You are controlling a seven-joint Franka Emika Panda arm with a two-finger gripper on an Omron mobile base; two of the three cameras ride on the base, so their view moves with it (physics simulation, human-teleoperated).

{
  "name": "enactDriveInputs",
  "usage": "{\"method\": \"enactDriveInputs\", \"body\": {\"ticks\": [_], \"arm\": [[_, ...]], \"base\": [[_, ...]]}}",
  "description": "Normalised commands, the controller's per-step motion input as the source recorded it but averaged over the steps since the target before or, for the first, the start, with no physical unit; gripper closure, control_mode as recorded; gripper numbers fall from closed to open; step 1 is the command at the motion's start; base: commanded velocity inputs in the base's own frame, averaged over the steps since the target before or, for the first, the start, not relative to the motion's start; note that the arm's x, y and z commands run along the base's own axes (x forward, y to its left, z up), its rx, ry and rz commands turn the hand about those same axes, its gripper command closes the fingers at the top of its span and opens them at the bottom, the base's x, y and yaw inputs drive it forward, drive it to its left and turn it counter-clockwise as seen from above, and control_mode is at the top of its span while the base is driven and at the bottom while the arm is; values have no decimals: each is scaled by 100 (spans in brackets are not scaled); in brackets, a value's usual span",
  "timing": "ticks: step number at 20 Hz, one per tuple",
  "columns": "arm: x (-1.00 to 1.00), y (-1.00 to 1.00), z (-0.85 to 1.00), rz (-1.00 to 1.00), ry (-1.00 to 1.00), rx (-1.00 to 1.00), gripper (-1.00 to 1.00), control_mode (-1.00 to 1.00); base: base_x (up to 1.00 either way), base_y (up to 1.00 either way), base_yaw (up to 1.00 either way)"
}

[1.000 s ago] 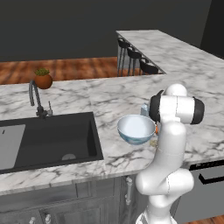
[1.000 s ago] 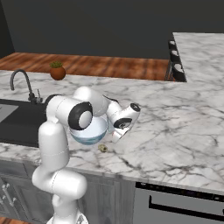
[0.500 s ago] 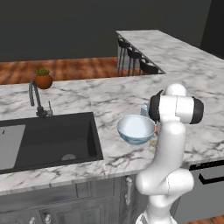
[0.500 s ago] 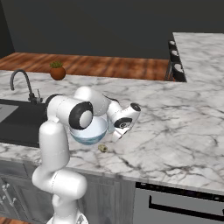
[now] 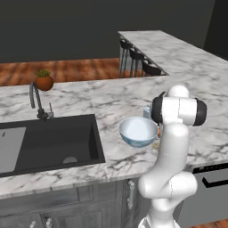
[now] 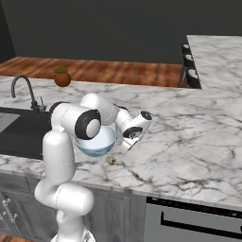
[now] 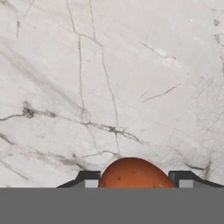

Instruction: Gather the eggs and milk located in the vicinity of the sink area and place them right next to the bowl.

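One egg sits between the tool's part-open jaws; a firm grip can't be told. Next, I judge: set it on the tabletop below, beside the bowl

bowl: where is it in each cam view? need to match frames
Left base view: bowl right of centre on the counter, just left of the white arm.
Right base view: bowl left of centre, partly behind the arm's elbow.
Hand view: faces the marble counter, egg at the bottom edge.
Shared landmark: plant pot at the counter's far edge.
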Motion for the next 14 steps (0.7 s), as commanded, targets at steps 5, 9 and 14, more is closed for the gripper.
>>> {"method": "enactDriveInputs", "body": {"ticks": [5, 9, 14], "arm": [[0, 36, -46, 0, 0, 0, -100, -100], [1, 61, -47, 0, 0, 0, -100, -100], [-1, 42, -25, 2, -7, 0, -100, -100]], "base": [[0, 0, 0], [0, 0, 0], [0, 0, 0]]}}
